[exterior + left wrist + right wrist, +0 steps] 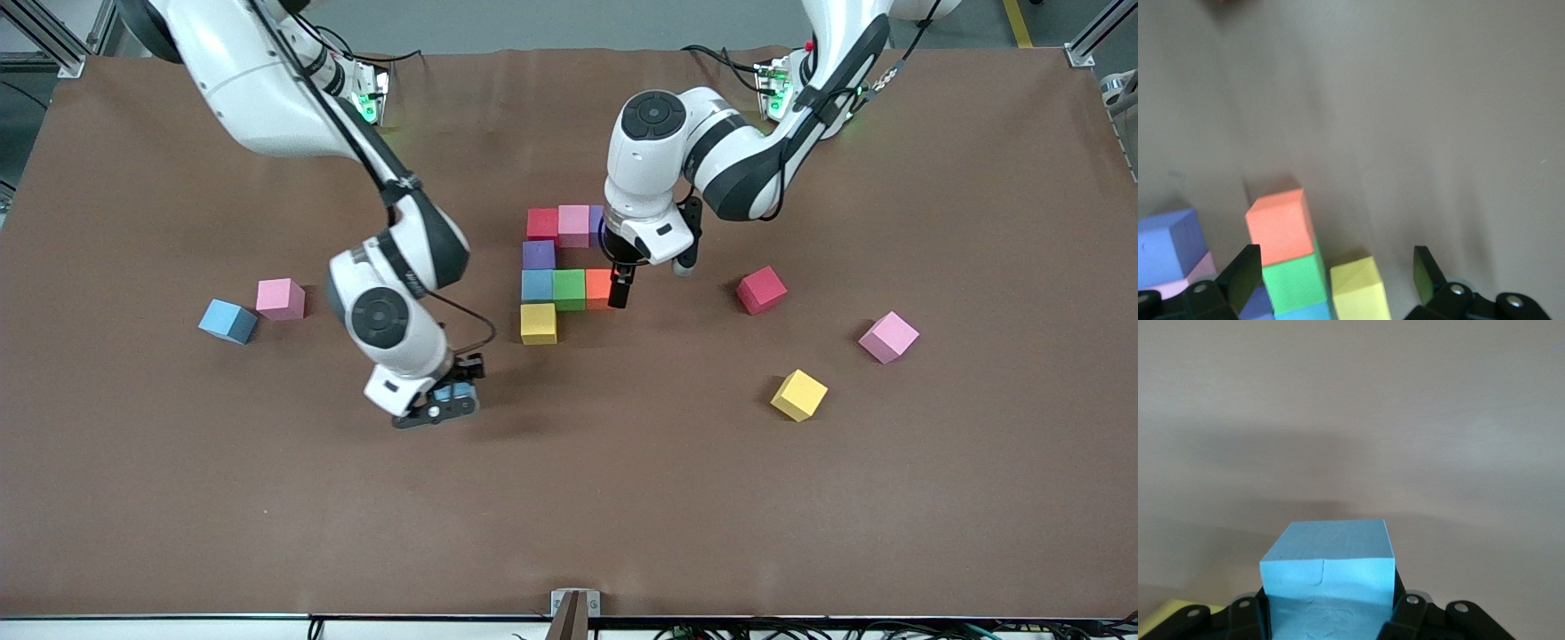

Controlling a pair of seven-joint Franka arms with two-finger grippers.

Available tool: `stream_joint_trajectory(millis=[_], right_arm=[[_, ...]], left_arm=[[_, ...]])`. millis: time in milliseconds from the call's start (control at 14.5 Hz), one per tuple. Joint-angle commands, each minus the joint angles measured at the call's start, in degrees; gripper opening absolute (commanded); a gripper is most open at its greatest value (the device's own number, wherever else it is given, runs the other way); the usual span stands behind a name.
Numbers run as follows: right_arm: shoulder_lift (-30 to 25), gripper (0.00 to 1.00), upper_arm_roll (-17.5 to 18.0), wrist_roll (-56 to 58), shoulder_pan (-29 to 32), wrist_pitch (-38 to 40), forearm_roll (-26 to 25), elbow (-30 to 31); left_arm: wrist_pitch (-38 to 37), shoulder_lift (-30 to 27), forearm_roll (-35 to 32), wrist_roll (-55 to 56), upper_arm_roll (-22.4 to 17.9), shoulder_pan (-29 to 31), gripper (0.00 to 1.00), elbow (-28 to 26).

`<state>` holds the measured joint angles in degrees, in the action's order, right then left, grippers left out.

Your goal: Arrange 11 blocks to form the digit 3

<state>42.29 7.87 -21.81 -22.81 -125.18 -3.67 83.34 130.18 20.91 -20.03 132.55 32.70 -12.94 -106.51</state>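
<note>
Blue block (1327,577) square between right gripper (442,402) fingers.

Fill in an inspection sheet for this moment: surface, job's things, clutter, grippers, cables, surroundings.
Surface: brown table mat, bare in front.
Job's things: partial digit 3 of eight joined blocks; loose light blue block, pink block, red block, second pink block, yellow block.
Clutter: nothing seen.
Grippers: left gripper open over the digit's orange block; right gripper shut on a blue block.
Cables: black cable on the right arm's wrist; others at both bases.
Surroundings: aluminium frame posts at the corners.
</note>
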Motion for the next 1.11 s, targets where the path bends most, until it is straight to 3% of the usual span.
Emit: stream_joint_trajectory(millis=[0, 276, 760, 1036], right_arm=[[4.8, 0.27, -0.4, -6.6, -2.9, 0.6, 1.7, -5.7], [7.0, 0.27, -0.4, -14.0, -6.0, -3.3, 1.8, -6.2], [8.2, 0.28, -0.4, -17.2, -8.4, -4.6, 2.3, -5.9], [8.2, 0.31, -0.2, -15.5, -8.7, -3.8, 2.0, -5.1]], left_arm=[[-3.0, 0.9, 0.0, -9.4, 0.3, 5.0, 1.0, 2.1], [-3.1, 2.8, 0.1, -22.6, 0.1, 13.3, 1.0, 5.0], [-3.2, 12.5, -0.1, -45.2, -0.4, 23.6, 1.0, 13.3], [-3.2, 18.1, -0.5, -48.0, -0.4, 27.1, 1.0, 16.2]])
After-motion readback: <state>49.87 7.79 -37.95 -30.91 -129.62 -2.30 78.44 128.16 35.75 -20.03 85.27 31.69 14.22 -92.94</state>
